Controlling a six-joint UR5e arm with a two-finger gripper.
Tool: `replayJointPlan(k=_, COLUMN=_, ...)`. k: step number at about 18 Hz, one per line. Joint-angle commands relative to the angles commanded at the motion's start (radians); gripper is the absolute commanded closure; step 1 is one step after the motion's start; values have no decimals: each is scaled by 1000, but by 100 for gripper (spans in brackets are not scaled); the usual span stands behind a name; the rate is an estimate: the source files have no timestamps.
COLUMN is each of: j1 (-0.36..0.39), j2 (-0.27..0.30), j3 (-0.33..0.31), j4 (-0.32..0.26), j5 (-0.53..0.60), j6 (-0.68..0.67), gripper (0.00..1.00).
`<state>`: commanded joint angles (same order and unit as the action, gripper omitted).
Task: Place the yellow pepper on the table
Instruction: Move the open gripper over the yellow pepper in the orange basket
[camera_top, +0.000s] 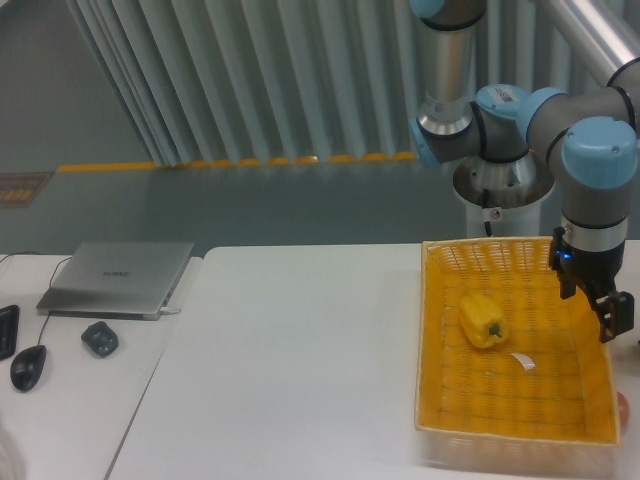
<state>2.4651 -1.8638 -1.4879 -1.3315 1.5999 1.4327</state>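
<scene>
Pepper (483, 320) in basket (440, 400); gripper (598, 300) beside; laptop (118, 277) logo unreadable

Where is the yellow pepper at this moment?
The yellow pepper lies inside the yellow woven basket at the right of the table, near the basket's middle, with the gripper above the basket's right side, clear of it.

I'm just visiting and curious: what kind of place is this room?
Probably a robotics lab or workshop. A robot arm stands by a white table with a yellow basket, a closed laptop and mouse sit alongside, and yellow tape marks the floor.
</scene>
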Motion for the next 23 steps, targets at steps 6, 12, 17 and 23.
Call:
replayJointPlan(k=6, j1=-15, j2=0, j3=-5, j4=3, j5=1, j6=-40, gripper=0)
replayJointPlan(k=12, j1=-26, j2=0, j3=-52, j4=41, j5=-9, j6=-117, gripper=0)
replayJointPlan(k=17, j1=-52, j2=18, j3=-80, j4=93, j5=-26, j6=-294, gripper=0)
replayJointPlan(k=23, j1=-64, j2=57, j3=-124, j4=87, j5=-32, j6=-443, gripper=0)
